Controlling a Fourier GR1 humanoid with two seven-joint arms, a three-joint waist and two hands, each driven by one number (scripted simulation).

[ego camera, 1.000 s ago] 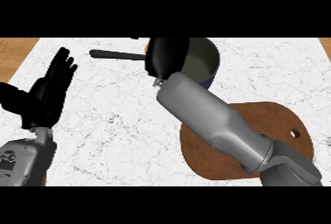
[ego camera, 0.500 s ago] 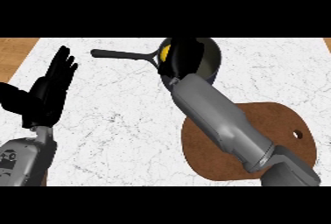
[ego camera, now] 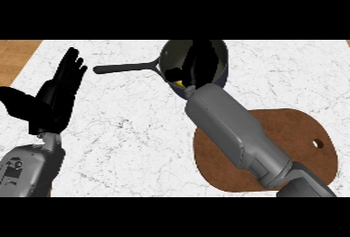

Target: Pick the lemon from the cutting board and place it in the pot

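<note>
The dark pot (ego camera: 220, 55) with its long handle (ego camera: 123, 68) stands at the back of the counter. My right hand (ego camera: 200, 62) reaches into it from above, fingers stretched out across its inside. A small patch of the yellow lemon (ego camera: 178, 84) shows at the pot's near inner wall, just left of my wrist and apart from the fingers. The round brown cutting board (ego camera: 304, 139) lies at the right with nothing on its visible part; my right forearm crosses its left side. My left hand (ego camera: 54, 99) rests open at the left, fingers up.
White marble counter (ego camera: 130, 139) spreads between the two arms. A strip of wooden surface (ego camera: 15, 55) shows at the far left edge. The board has a small hole (ego camera: 317, 144) near its right rim.
My right hand has moved further over and into the pot. The lemon, earlier held high at the pot's left rim, now sits lower inside, away from the fingers. The left hand has stayed still.
</note>
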